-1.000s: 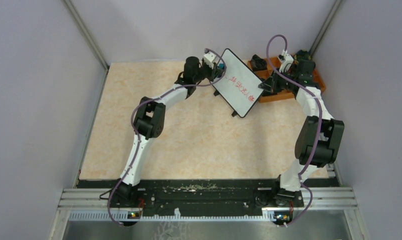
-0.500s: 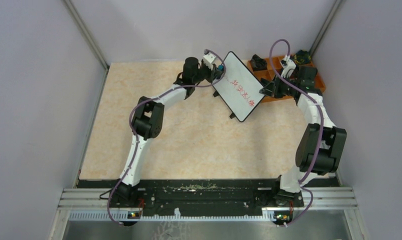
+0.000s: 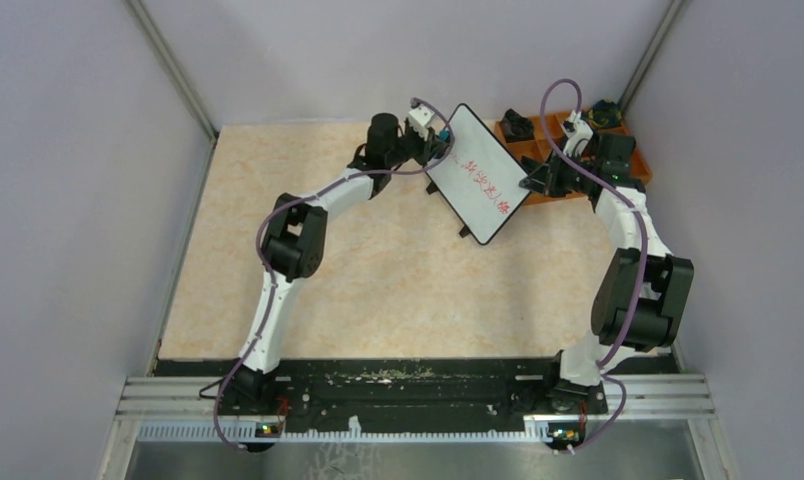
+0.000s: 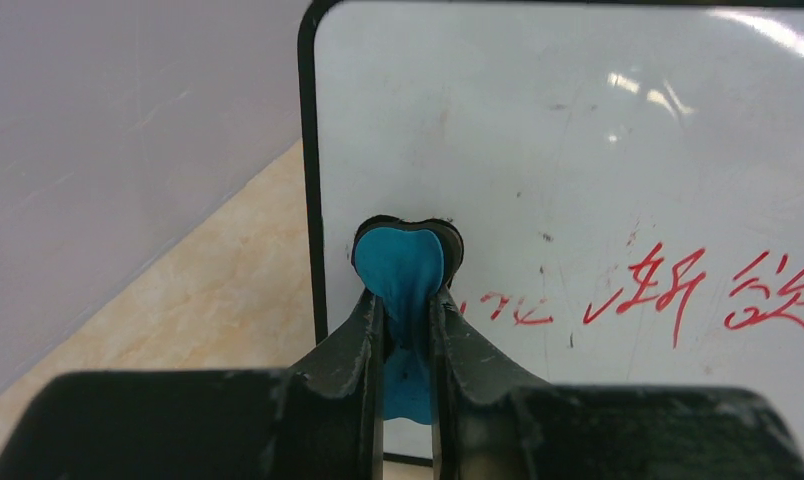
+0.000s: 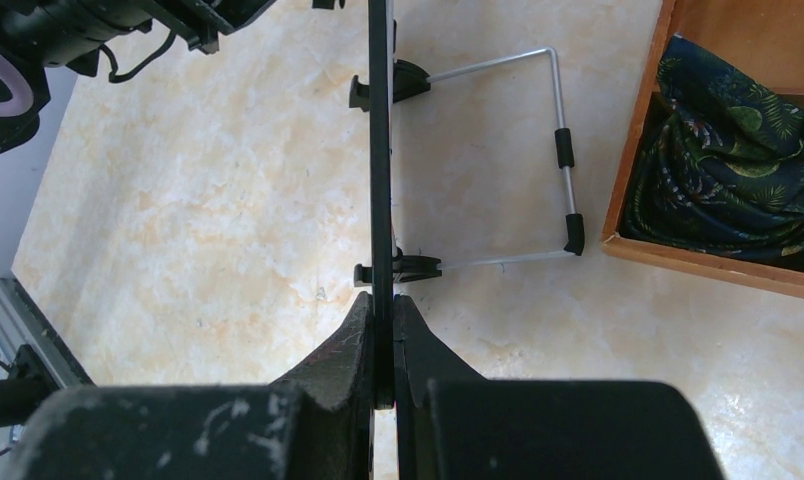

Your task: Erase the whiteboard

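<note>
Two closed grippers meet the whiteboard [image 3: 483,172], which stands just beside the orange tray [image 5: 698,258]: the left gripper [image 4: 406,300] pinches a blue pad [image 4: 398,262] at its red-lettered face, the right gripper [image 5: 381,320] clamps its thin black edge.

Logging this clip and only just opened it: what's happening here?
The right gripper clamps the whiteboard by its edge, steadying it. The left gripper pinches a small blue pad at the board's face, just beside the start of the red writing. The start of the writing is partly gone, so wiping is under way.
</note>
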